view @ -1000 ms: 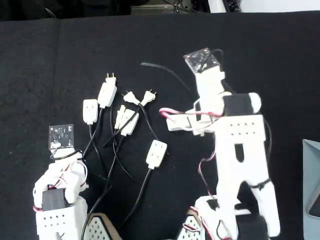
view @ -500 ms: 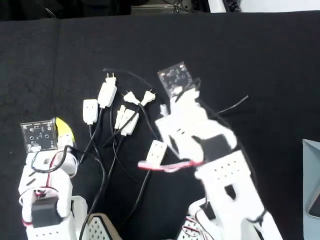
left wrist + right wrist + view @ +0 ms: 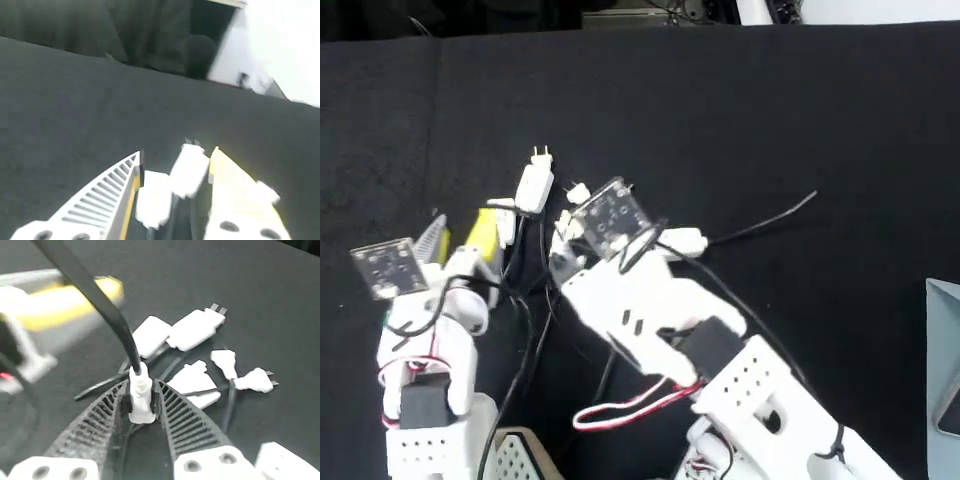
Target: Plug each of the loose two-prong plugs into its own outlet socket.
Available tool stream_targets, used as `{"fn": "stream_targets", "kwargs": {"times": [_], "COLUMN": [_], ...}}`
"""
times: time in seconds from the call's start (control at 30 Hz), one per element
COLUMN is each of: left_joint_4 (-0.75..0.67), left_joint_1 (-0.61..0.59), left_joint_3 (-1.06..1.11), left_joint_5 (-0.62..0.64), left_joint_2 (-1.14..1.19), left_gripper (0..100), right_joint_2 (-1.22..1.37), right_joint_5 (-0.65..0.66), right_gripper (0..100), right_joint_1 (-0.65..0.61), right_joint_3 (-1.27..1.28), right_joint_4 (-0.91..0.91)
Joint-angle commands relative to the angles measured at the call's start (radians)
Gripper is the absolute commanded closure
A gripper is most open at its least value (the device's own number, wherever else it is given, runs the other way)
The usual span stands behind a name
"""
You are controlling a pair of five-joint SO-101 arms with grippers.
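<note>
1. Two white arms stand at the near edge of a black table [image 3: 770, 100]. Every place below is given from the large plug [image 3: 534, 185], a white two-prong plug lying flat with its prongs pointing to the far side.
2. Nearest of all, the left arm's base sits well to the near left of the large plug and the right arm's base well to its near right. The right arm leans in low over the black cords.
3. On the near right of the large plug, beside the right arm's fingers, lies a white block [image 3: 285, 460]. It is partly cut off, so I cannot tell what it is.
4. Near right of the large plug, the right gripper [image 3: 141, 386] has its ribbed fingers pressed together on a held white piece [image 3: 140, 402], a small fitting with a black cord rising from it. Any prongs are hidden.
5. Just near left of the large plug, the left gripper [image 3: 177, 151] has its fingers spread wide and clamps nothing. One finger is yellow, the other white and ribbed.
6. An outlet socket [image 3: 152, 200], white, lies between those spread fingers, just nearer than the large plug and unplugged.
7. Two small plugs [image 3: 225, 360] lie loose just right of the large plug, prongs bare
</note>
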Motion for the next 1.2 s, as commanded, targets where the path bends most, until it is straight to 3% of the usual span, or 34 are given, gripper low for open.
{"fn": "stream_targets", "kwargs": {"times": [0.0,0.43,0.6,0.7,0.9,1.17], "left_joint_4": [0.080,0.362,0.407,0.404,0.411,0.404], "left_joint_1": [0.136,0.320,0.374,0.317,0.199,0.108], "left_joint_3": [-0.068,-0.320,-0.331,-0.331,-0.315,-0.151], "left_joint_5": [-0.057,-0.061,-0.140,-0.121,-0.120,-0.114], "left_joint_2": [-0.003,-0.003,-0.003,-0.003,0.003,-0.002], "left_gripper": [77,76,77,77,76,77], "right_joint_2": [-0.002,-0.002,-0.002,-0.010,-0.002,0.061], "right_joint_5": [-0.012,-0.005,-0.006,-0.008,-0.012,-0.097], "right_gripper": [98.7,98.7,98.7,98.7,98.7,98.7], "right_joint_1": [-0.055,-0.061,-0.058,-0.017,0.210,0.430], "right_joint_3": [0.002,0.044,0.045,0.031,-0.039,-0.044], "right_joint_4": [-0.041,-0.035,-0.023,0.025,0.112,0.141]}}
